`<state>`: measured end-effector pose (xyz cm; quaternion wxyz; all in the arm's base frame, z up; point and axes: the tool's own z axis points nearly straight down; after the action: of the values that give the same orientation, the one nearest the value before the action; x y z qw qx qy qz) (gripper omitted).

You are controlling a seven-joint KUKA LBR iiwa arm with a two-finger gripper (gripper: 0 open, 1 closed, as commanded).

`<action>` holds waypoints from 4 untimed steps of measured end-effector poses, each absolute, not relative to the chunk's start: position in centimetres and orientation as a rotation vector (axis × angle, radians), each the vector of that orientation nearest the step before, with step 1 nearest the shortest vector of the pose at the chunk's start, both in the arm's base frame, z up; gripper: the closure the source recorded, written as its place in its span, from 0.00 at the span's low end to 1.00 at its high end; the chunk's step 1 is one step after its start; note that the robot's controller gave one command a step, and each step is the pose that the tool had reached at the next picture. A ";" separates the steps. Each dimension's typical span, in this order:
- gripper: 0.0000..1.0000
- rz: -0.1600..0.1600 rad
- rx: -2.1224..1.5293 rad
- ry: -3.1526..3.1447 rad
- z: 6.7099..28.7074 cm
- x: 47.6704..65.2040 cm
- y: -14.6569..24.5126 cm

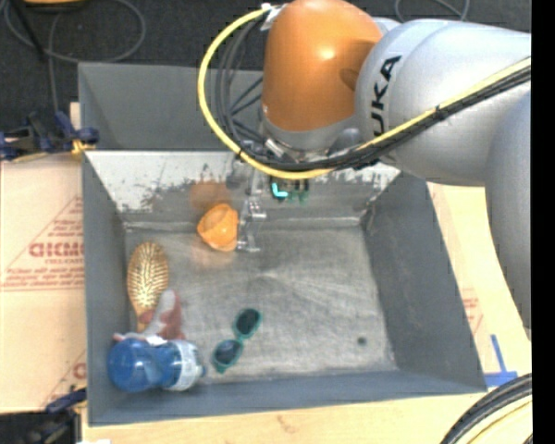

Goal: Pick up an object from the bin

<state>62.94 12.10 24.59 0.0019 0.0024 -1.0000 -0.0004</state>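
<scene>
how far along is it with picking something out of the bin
Nothing is lifted yet: the orange toy, brush, sunglasses and blue bottle all lie on the bin floor. In hand: the gripper is down by the back wall, beside the orange toy. Left: grasping and lifting.

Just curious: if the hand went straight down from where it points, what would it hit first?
Probably the round orange thing beside the hand, or the bare bin floor next to it; depth is unclear.
</scene>
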 end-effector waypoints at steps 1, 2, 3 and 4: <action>0.00 -0.003 0.004 -3.146 25.1 63.1 12.0; 0.00 -0.004 -0.099 -3.149 17.5 63.7 10.8; 0.00 -0.003 -0.114 -3.151 14.2 64.4 10.0; 0.00 -0.007 -0.149 -3.168 13.0 65.5 9.1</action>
<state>65.46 9.15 13.05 -0.0149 -0.0469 -0.9988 -0.0021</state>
